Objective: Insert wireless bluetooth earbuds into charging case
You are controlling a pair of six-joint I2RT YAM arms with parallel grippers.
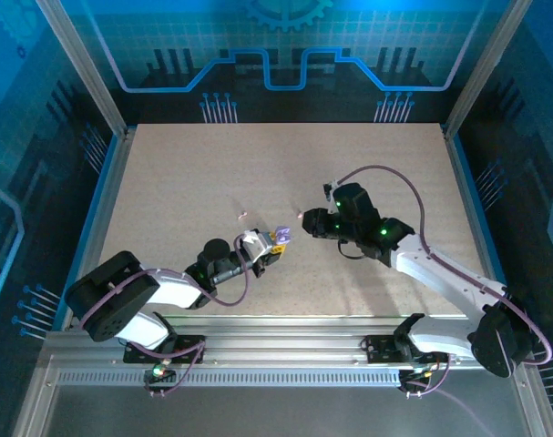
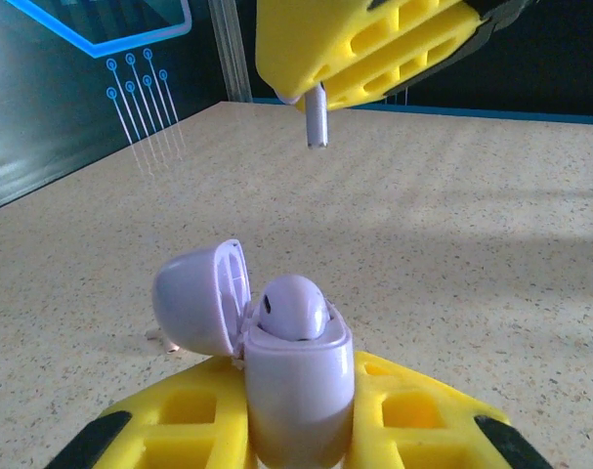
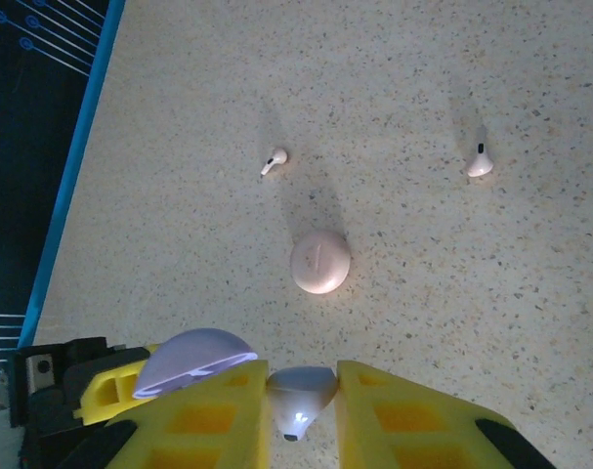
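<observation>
Now | left fingers (image 2: 452, 418) clamped on open lilac case (image 2: 298, 386) | right fingers (image 2: 286, 39) clamped on lilac earbud (image 2: 317, 117)

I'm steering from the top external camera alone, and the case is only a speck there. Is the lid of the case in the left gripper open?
Observer: Yes. In the left wrist view the lilac case, clamped in the left gripper, has its lid swung open to one side.
Operator: Is anything in it?
Observer: One earbud already sits inside, rounded head up.
Operator: And what does the right gripper have?
Observer: The right gripper pinches another lilac earbud. In the left wrist view its stem points down, apart from the case.
</observation>
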